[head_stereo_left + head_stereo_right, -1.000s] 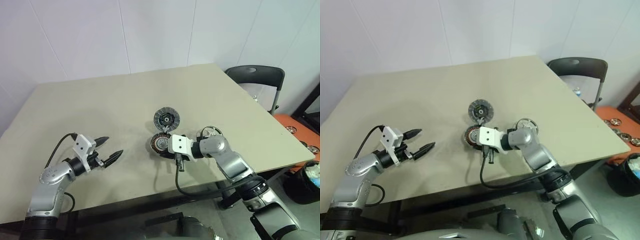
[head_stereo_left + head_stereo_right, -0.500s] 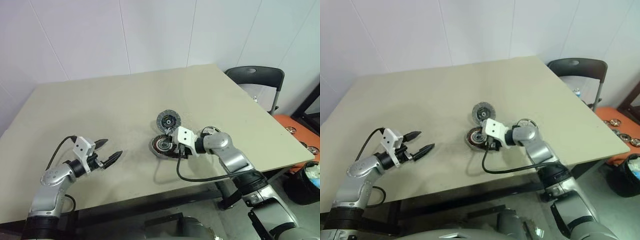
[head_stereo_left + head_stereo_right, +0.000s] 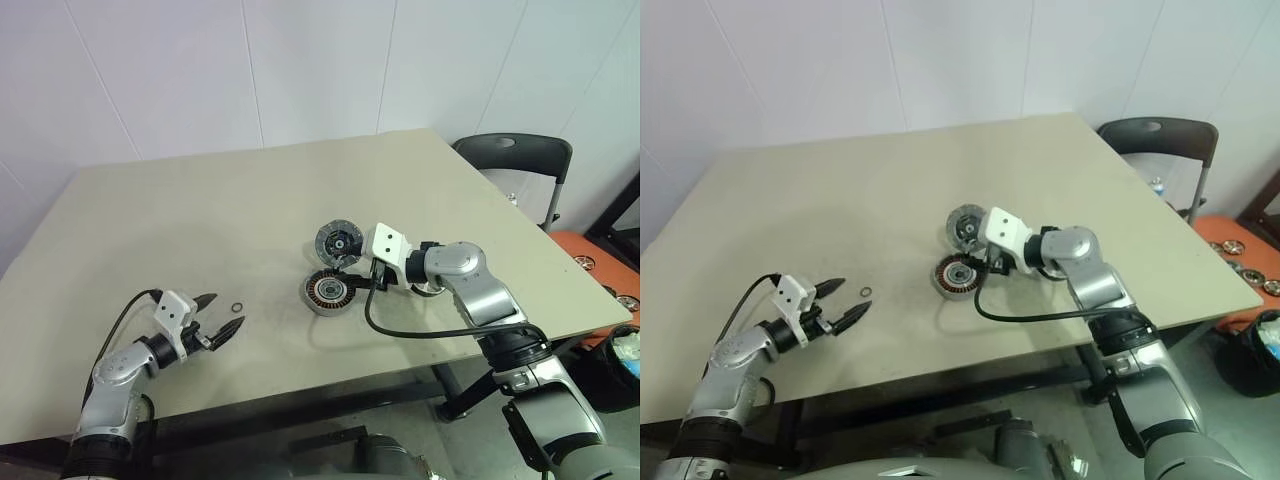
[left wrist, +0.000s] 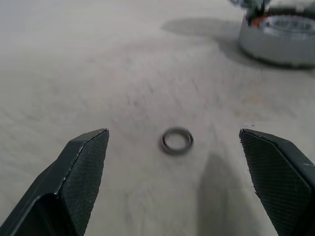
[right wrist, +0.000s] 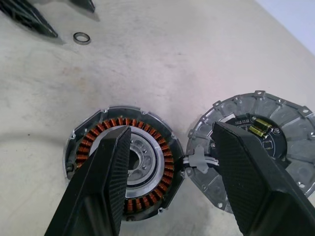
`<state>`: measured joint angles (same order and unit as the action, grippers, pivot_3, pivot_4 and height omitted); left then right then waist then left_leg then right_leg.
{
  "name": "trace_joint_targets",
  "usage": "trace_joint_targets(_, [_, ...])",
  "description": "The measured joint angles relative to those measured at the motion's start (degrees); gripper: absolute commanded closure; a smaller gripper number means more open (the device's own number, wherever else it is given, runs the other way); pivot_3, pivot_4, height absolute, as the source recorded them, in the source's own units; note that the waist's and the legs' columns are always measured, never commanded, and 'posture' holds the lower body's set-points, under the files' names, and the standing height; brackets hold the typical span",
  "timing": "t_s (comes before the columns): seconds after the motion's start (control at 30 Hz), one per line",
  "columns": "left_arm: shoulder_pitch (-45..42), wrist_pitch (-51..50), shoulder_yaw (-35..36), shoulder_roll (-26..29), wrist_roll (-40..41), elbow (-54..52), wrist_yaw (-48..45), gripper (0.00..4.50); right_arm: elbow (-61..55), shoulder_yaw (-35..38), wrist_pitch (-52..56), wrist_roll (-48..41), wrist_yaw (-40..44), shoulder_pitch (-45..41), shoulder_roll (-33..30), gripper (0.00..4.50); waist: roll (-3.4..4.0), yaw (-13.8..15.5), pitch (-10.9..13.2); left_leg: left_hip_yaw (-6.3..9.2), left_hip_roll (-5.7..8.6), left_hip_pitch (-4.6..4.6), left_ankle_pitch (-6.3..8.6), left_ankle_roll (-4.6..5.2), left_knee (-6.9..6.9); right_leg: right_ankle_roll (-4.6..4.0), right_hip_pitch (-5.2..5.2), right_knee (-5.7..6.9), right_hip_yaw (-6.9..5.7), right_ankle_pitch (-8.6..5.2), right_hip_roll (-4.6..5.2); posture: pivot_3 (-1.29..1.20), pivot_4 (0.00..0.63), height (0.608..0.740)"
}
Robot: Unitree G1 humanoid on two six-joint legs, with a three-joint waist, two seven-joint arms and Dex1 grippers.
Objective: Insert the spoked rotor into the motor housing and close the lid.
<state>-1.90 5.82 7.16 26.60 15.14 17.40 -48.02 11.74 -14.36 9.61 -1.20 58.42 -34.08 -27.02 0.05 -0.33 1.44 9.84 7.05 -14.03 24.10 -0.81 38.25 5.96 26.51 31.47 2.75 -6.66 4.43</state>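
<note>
The motor housing (image 3: pixel 328 292), a dark drum with copper windings (image 5: pixel 152 162), sits on the table's middle. Just behind it, touching, lies the lid (image 3: pixel 338 241), its inner side with a circuit board (image 5: pixel 256 110) facing up; short white wires join the two. My right gripper (image 3: pixel 352 277) hovers open just above them, one finger over the housing and the other over the lid, holding nothing. My right forearm hides the spoked rotor. My left gripper (image 3: pixel 226 310) is open low over the table at the front left.
A tiny metal ring (image 3: pixel 237 307) lies on the table just in front of my left gripper, between its fingers (image 4: pixel 177 140). A dark chair (image 3: pixel 510 155) stands past the table's right edge. Beside it sit an orange tray (image 3: pixel 600 260) and a black bin (image 3: pixel 610 360).
My right gripper has opened, risen off the motor housing and moved forward toward the lid. My left gripper has sunk toward the table, and the small ring now shows beside it.
</note>
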Motion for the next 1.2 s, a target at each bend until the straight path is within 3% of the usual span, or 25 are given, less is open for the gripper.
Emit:
trace_joint_targets(0.37, [-4.8, 1.9, -4.0, -1.4, -4.2, 1.6, 2.7, 0.0, -0.4, 0.1, 0.1, -0.3, -1.3, 0.0, 0.0, 1.74, -0.02, 1.0, 0.0, -0.02, 0.0, 0.01, 0.01, 0.02, 0.0, 0.04, -0.06, -0.17, 0.0, 0.09, -0.02, 0.0, 0.0, 0.74])
trace_joint_targets(1.2, [-3.4, -0.9, -4.2, 1.4, -4.5, 1.0, 3.5, 0.0, -1.0, 1.4, 0.1, -0.4, -2.7, 0.0, -0.4, 1.74, -0.01, 1.0, -0.1, -0.11, -0.12, 0.32, 0.01, 0.03, -0.02, 0.01, -0.34, -0.16, 0.01, 0.12, -0.14, 0.0, 0.0, 0.74])
